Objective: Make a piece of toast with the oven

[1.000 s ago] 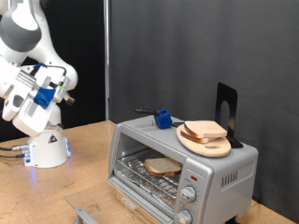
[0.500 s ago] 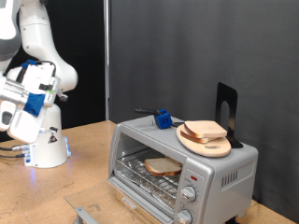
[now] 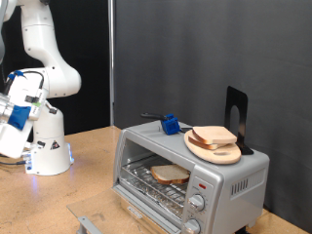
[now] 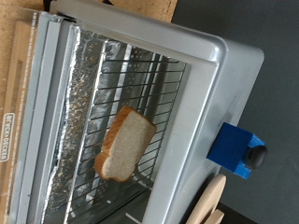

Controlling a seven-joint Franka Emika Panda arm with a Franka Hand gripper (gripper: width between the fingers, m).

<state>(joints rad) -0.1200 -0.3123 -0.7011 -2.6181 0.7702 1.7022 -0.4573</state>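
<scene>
The silver-grey oven (image 3: 234, 180) stands at the exterior view's lower right with its glass door (image 3: 90, 223) folded down open. A slice of toast (image 3: 170, 175) lies on the wire rack inside; it also shows in the wrist view (image 4: 126, 143) on the rack (image 4: 149, 89). A second bread slice (image 3: 213, 134) lies on a round wooden plate (image 3: 226, 154) on top of the oven. My gripper's hand (image 3: 15, 122) hangs at the exterior view's far left, well away from the oven. Its fingers are spread open, and nothing shows between them.
A blue block with a black handle (image 3: 171, 124) and a black stand (image 3: 235, 112) sit on the oven's top; the block also shows in the wrist view (image 4: 234, 149). Two round knobs (image 3: 197, 203) are on the oven's front. The robot's white base (image 3: 49, 146) stands on the wooden table.
The arm has swung toward the exterior view's left and slightly down, away from the oven. The toast and the oven door have not moved.
</scene>
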